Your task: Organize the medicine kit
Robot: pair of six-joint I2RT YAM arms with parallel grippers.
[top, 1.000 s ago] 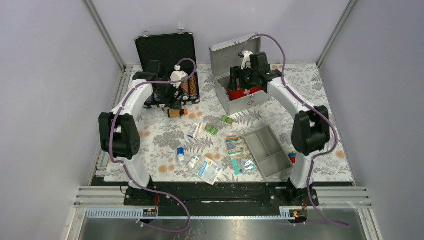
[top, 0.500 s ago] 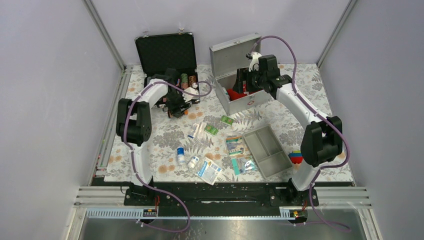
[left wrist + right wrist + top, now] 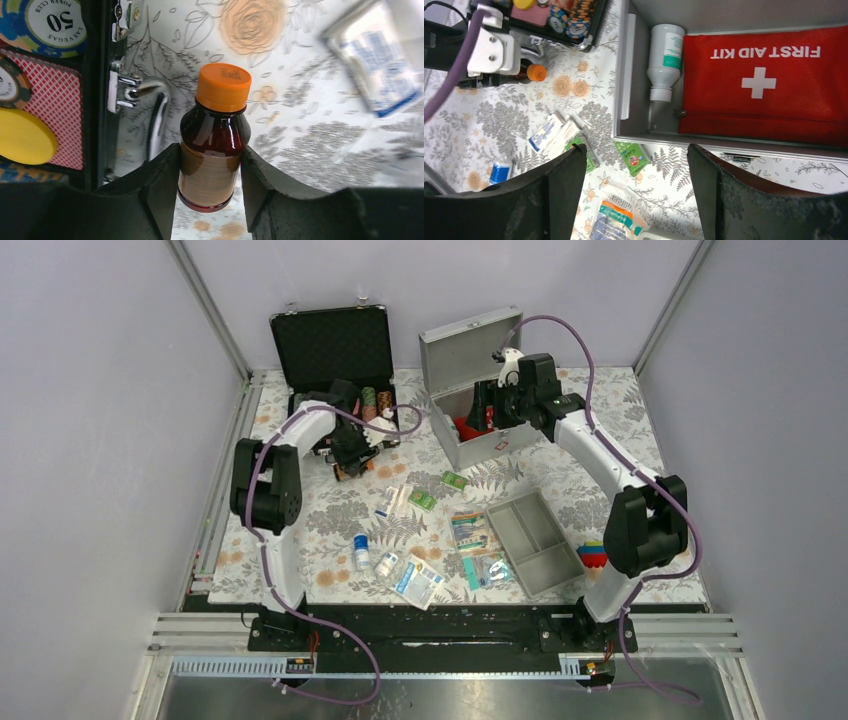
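On the floral tablecloth [image 3: 320, 515], the grey divided tray [image 3: 533, 537] lies nearer than the metal box [image 3: 480, 447], with loose packets [image 3: 420, 580] nearer and to the left of the box. The right gripper [image 3: 636, 150] hangs wide and empty over the open box, which holds a red pouch [image 3: 769, 95]. Left of the box, the left gripper [image 3: 209, 152] clamps a brown bottle [image 3: 214, 125]. Pale lavender walls [image 3: 100, 390] rise behind the box.

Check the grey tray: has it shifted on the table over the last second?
No. The grey tray lies at the same spot and slant as before, just in front of the open metal box, which has not moved either.
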